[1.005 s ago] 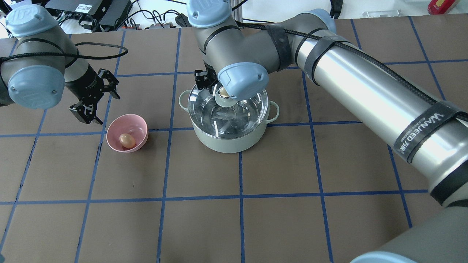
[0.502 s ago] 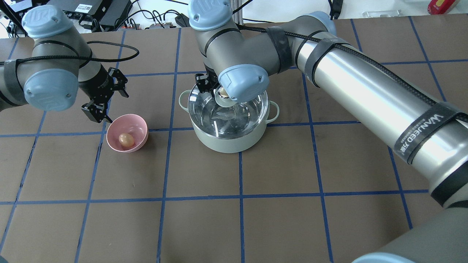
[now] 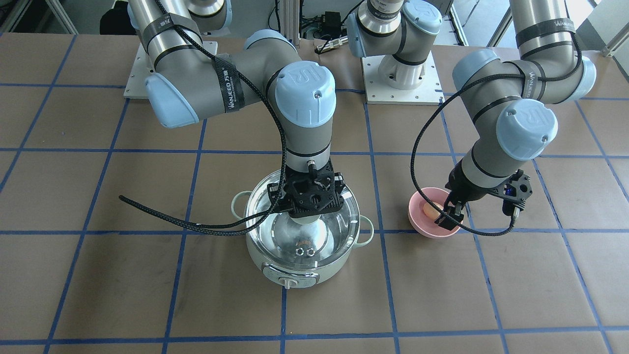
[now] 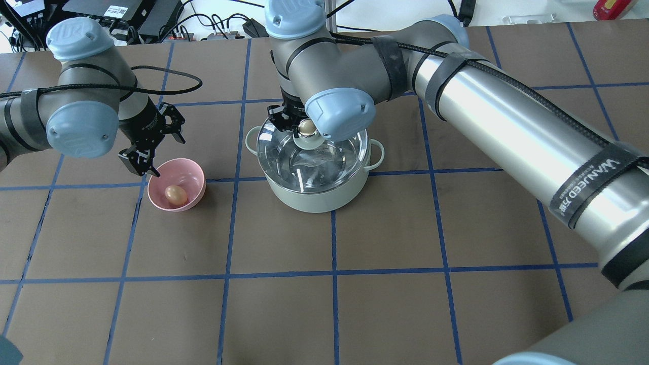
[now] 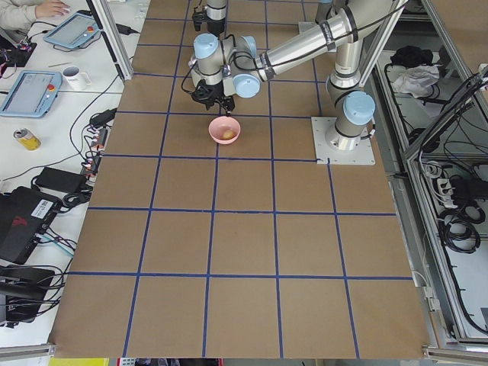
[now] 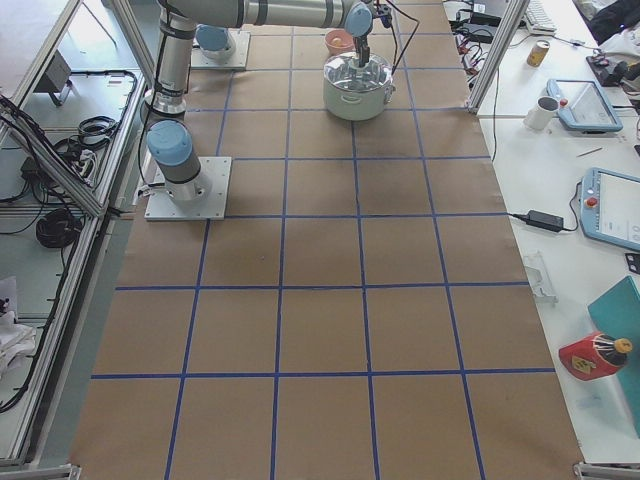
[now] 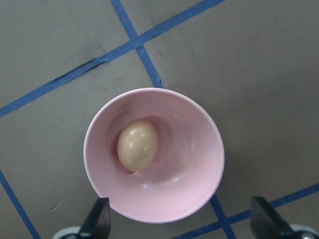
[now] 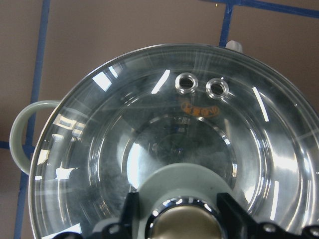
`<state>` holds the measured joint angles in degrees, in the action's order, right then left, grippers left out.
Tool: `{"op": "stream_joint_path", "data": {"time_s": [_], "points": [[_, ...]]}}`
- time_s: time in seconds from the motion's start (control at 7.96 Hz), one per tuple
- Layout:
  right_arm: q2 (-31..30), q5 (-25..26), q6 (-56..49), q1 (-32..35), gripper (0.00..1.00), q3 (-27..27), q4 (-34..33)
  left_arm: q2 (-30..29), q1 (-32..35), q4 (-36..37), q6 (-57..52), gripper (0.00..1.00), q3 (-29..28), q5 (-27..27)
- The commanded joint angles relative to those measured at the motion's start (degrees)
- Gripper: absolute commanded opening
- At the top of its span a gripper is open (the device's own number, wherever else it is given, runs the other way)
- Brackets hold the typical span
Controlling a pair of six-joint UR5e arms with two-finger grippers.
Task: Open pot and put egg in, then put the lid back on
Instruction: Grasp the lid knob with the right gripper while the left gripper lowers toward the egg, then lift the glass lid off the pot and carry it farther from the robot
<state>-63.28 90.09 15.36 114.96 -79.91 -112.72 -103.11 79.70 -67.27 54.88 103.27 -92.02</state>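
The mint-green pot stands mid-table with the clear glass lid over it. My right gripper is closing on the lid's beige knob, one finger on each side. The tan egg lies in a pink bowl to the pot's left. My left gripper is open and hovers just above the bowl's far rim. In the left wrist view the egg sits in the bowl, just ahead of the two open fingertips.
The brown table is marked with a blue tape grid. The right arm stretches over the table's right half. Cables and electronics lie along the far edge. The pot's control dial faces the operators' side.
My left gripper has moved right and down toward the pink bowl, from beside it to just over its rim. The right gripper has started closing on the knob; the lid still sits on the pot.
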Motion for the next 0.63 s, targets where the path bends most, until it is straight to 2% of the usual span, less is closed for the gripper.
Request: {"op": "stream_joint_path", "data": {"time_s": [0.0, 0.25, 0.38, 0.5], "points": [[-0.9, -3.0, -0.2, -0.5, 0.00, 0.2, 0.7, -0.7, 0.0, -0.1, -0.4, 1.00, 3.0, 0.0], [-4.0, -3.3, -0.3, -2.4, 0.00, 0.5, 4.1, -2.0, -0.6, -0.2, -1.5, 1.00, 3.1, -1.2], [-6.4, -3.4, -0.8, -3.7, 0.00, 0.6, 5.7, -2.5, -0.8, -0.1, -2.6, 0.92, 3.1, -3.5], [-9.1, -3.5, -3.6, -5.8, 0.00, 0.6, 8.4, -3.0, -0.8, -0.1, -2.5, 0.85, 3.1, -3.5]]}}
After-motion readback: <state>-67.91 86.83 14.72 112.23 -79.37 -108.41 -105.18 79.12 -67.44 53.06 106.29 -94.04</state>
